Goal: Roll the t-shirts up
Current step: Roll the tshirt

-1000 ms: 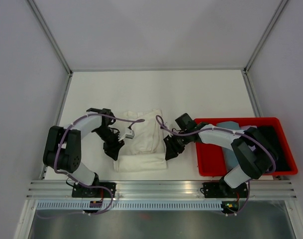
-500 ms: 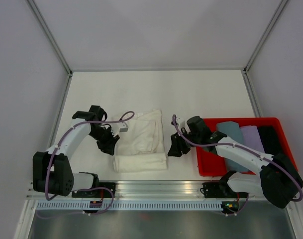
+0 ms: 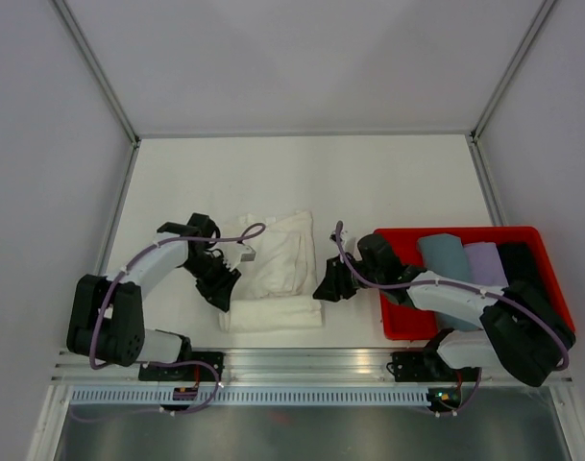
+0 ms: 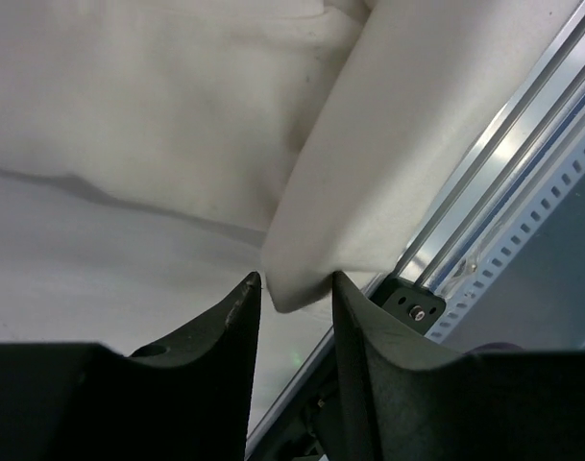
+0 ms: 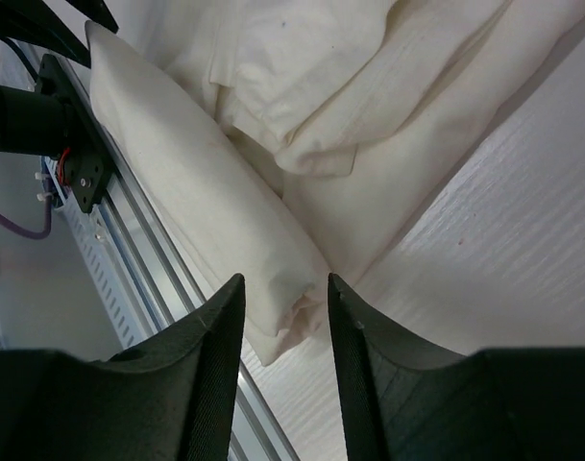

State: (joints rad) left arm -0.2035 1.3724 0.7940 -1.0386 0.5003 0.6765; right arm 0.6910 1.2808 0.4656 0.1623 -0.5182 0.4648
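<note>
A cream t-shirt (image 3: 273, 259) lies crumpled on the white table, its near part wound into a roll (image 3: 273, 315) along the front edge. My left gripper (image 3: 223, 288) sits at the roll's left end. In the left wrist view that gripper (image 4: 292, 280) is open, and the tip of the roll (image 4: 369, 173) pokes between the fingertips. At the right end is my right gripper (image 3: 323, 291). The right wrist view shows it (image 5: 285, 283) open, straddling the end of the roll (image 5: 196, 192). Grey-blue (image 3: 444, 257), lilac (image 3: 484, 261) and black (image 3: 519, 264) t-shirts lie in the bin.
The red bin (image 3: 407, 331) stands at the right, under the right arm. An aluminium rail (image 3: 311, 365) runs along the table's near edge, close in front of the roll. White walls close off the table on its far, left and right sides.
My left gripper drew back to the left, then returned to the roll's left end. The right gripper shifted slightly left toward the roll's right end. The shirt barely changed shape.
</note>
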